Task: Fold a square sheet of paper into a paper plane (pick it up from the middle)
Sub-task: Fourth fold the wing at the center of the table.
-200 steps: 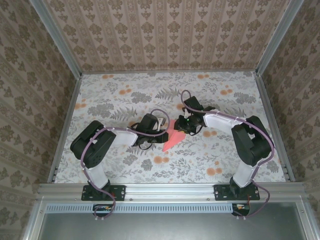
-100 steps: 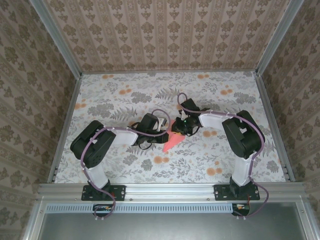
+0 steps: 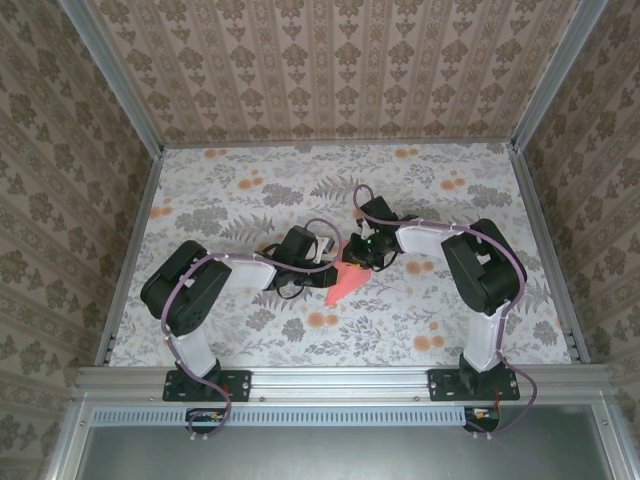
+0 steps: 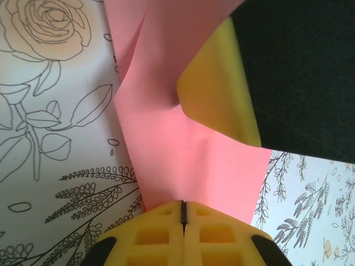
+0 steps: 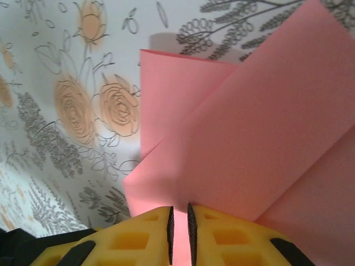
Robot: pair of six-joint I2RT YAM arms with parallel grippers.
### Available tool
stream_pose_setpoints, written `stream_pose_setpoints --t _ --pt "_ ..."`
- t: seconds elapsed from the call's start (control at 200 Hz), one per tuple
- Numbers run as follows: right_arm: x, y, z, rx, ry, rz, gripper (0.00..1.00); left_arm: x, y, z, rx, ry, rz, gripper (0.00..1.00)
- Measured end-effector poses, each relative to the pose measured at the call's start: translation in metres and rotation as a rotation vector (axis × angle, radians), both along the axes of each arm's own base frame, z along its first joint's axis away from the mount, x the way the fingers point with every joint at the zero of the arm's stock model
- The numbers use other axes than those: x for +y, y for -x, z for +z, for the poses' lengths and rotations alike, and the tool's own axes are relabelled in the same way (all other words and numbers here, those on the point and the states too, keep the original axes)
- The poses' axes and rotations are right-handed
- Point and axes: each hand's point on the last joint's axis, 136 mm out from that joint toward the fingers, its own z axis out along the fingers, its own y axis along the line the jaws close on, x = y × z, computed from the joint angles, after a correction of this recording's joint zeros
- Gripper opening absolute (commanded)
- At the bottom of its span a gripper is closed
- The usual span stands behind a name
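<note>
I am pinching the half-folded pink sheet (image 3: 342, 284) at the middle of the table (image 3: 240, 200): left gripper (image 4: 183, 209) clamping one edge, right gripper (image 5: 178, 216) nipping a flap, fingers narrow. Feather-light and floppy, it is asking for grips on the stiffer folded edges.

I read the paper (image 5: 238, 138) as thin, matt and smooth, with sharp creases. The pads (image 5: 150, 221) look like matt yellow moulded rubber (or foam, I can't tell). The table cover (image 3: 230, 190) is a smooth printed sheet. The rail (image 3: 340, 380) is brushed metal.
</note>
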Motion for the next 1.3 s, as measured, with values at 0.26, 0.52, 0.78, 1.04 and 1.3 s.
stream_pose_setpoints --t 0.26,0.52,0.78,1.04,1.3 --pt "-0.003 0.000 -0.002 0.000 0.017 -0.007 0.16 0.001 0.000 0.000 0.001 -0.003 -0.001 0.04" --pt "-0.004 -0.001 -0.002 -0.002 0.022 -0.010 0.15 0.001 0.001 0.007 -0.004 0.003 -0.001 0.09" --pt "-0.005 0.000 -0.004 -0.001 0.026 -0.012 0.15 -0.003 0.000 0.028 -0.022 0.055 0.001 0.10" --pt "-0.005 0.000 -0.004 -0.001 0.027 -0.012 0.15 -0.005 0.007 0.027 0.008 0.082 0.000 0.10" --pt "-0.005 0.000 -0.004 -0.004 0.025 -0.012 0.15 -0.003 0.013 0.021 0.030 0.075 0.006 0.07"
